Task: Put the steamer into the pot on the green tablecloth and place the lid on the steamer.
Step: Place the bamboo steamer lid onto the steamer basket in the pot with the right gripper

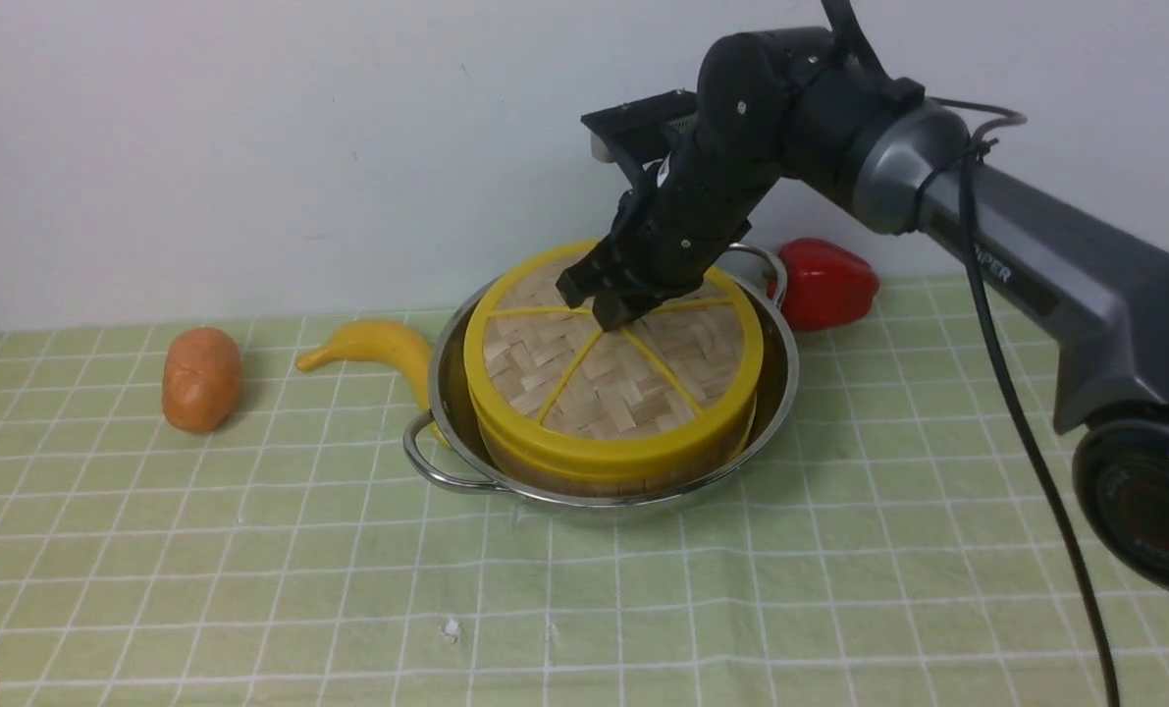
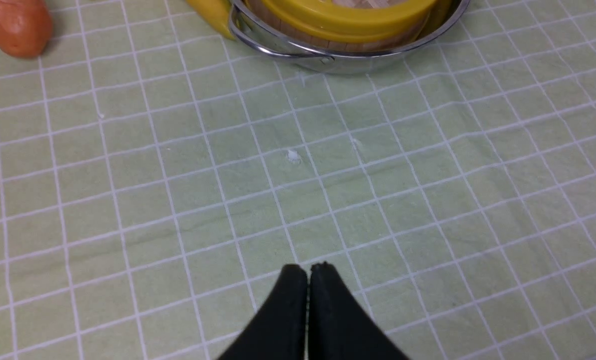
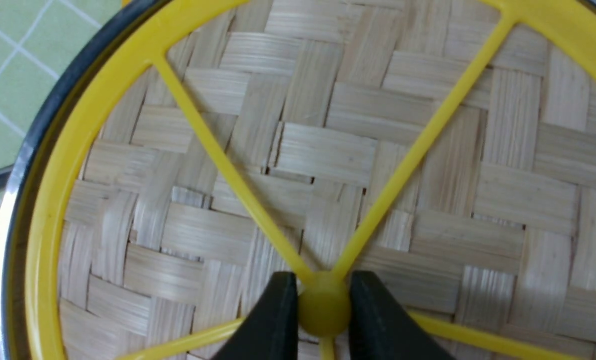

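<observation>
The lid [image 1: 615, 368] lies flat on the steamer [image 1: 623, 483], woven face up; round, no long axis. Steamer upright inside pot [image 1: 427, 469], mid green tablecloth [image 1: 250, 550]. Right pincer [image 1: 611, 306] clamped on lid's centre knob [image 3: 324, 310]. Left pincer [image 2: 308, 270] together, empty, over near cloth

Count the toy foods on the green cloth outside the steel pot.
3: orange oval lump far left, yellow banana beside the steel pot's left rim, red pepper beside its far handle. More may hide under the woven lid.
</observation>
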Robot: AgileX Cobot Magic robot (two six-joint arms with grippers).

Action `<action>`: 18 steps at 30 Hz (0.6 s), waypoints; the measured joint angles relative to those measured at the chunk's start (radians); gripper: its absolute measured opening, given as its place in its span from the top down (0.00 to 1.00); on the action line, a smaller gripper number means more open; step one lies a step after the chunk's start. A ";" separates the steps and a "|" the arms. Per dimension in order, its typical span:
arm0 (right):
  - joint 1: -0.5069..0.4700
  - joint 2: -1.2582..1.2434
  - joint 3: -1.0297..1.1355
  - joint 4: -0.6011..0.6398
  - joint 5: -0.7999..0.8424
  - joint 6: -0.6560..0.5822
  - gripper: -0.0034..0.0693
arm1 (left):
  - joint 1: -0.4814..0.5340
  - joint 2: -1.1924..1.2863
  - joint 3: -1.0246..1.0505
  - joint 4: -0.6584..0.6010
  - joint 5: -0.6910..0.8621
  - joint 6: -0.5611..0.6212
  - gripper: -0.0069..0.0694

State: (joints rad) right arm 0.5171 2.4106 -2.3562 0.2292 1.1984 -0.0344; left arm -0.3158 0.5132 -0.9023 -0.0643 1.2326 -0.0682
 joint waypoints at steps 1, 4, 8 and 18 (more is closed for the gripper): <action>0.000 0.000 0.000 0.000 0.001 0.000 0.75 | 0.000 0.000 0.000 0.000 0.000 0.000 0.91; 0.000 -0.001 0.000 0.000 0.005 0.000 0.75 | 0.000 0.000 0.000 0.000 0.000 0.000 0.91; 0.000 -0.004 0.000 -0.002 0.006 0.000 0.75 | 0.000 0.000 0.000 0.000 0.000 0.000 0.91; 0.000 -0.009 -0.003 -0.006 0.013 0.000 0.75 | 0.000 0.000 0.000 0.000 0.000 0.000 0.91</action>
State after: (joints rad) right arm 0.5171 2.4019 -2.3591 0.2229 1.2114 -0.0344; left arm -0.3158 0.5132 -0.9023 -0.0643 1.2326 -0.0682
